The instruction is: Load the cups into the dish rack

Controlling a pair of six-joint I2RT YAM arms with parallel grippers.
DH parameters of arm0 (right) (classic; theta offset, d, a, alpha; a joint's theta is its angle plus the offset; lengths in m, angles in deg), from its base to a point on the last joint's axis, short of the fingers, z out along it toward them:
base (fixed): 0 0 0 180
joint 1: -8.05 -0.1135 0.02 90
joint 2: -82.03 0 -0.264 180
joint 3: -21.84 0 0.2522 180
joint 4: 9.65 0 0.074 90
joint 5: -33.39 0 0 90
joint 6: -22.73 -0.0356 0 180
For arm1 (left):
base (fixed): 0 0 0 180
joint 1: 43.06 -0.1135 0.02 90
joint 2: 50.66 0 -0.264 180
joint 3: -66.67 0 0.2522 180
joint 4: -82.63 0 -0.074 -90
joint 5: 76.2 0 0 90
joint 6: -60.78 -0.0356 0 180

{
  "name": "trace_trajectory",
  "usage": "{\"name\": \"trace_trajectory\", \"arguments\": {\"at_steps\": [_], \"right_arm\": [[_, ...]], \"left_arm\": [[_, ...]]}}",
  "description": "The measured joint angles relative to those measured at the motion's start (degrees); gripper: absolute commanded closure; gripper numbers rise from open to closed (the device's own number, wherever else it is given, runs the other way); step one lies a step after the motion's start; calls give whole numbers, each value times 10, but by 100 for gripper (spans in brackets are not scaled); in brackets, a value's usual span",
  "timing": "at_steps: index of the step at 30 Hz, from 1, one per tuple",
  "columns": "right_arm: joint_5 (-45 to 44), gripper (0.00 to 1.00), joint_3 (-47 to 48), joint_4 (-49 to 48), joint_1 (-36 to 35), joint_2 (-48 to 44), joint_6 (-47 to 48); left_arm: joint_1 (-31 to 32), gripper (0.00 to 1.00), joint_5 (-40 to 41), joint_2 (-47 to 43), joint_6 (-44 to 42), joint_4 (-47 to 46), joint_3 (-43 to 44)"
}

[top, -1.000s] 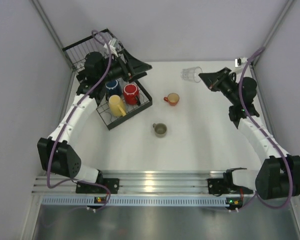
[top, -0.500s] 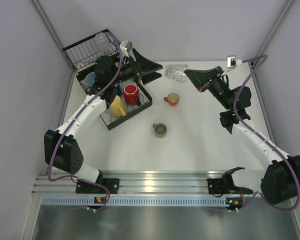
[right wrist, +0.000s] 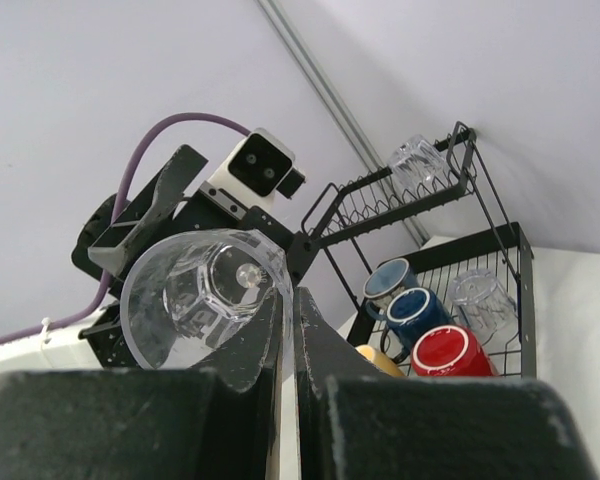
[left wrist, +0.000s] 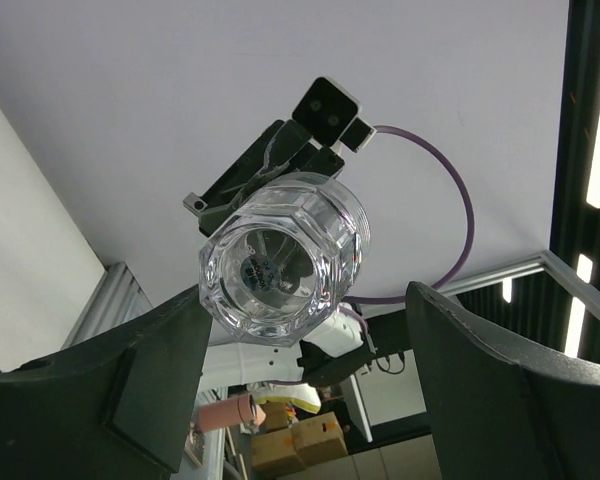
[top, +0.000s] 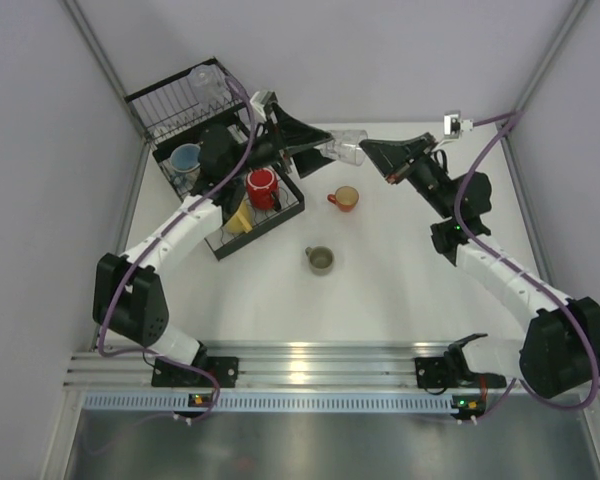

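Observation:
My right gripper (top: 368,150) is shut on the rim of a clear tumbler (top: 346,147) and holds it sideways in the air, its base toward my left gripper (top: 318,140). The right wrist view shows the pinch (right wrist: 288,300) on the tumbler (right wrist: 205,295). My left gripper (left wrist: 305,292) is open, and the tumbler's base (left wrist: 280,255) sits just ahead of its fingertips. The black dish rack (top: 280,215) holds red (top: 262,187), yellow (top: 236,214) and blue (top: 187,158) mugs, with a clear tumbler (top: 202,78) in its tall basket. An orange-red mug (top: 344,198) and an olive-grey mug (top: 320,260) stand on the table.
The rack stands at the back left against the left wall (top: 60,150). In the right wrist view its tray (right wrist: 515,260) also holds a dark blue mug (right wrist: 417,310) and another clear tumbler (right wrist: 478,295). Metal rails (top: 310,362) run along the near edge.
My right gripper carried the tumbler left from the back right toward the rack. My left gripper rose from the rack and swung right to face it, uncovering the blue mug.

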State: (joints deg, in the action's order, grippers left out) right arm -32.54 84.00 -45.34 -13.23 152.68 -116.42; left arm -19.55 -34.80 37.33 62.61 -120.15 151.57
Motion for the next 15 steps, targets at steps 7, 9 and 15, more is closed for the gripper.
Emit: {"name": "trace_trajectory", "arguments": {"at_steps": [7, 9, 15], "right_arm": [[0, 100, 0, -17, -4, 8, 0], [0, 100, 0, -18, -5, 8, 1], [1, 100, -9, -21, -8, 8, 10]], "left_arm": [[10, 23, 2, 8, 26, -17, -3], [10, 24, 3, 8, 30, -22, -5], [10, 25, 14, 16, 37, -26, -9]]}}
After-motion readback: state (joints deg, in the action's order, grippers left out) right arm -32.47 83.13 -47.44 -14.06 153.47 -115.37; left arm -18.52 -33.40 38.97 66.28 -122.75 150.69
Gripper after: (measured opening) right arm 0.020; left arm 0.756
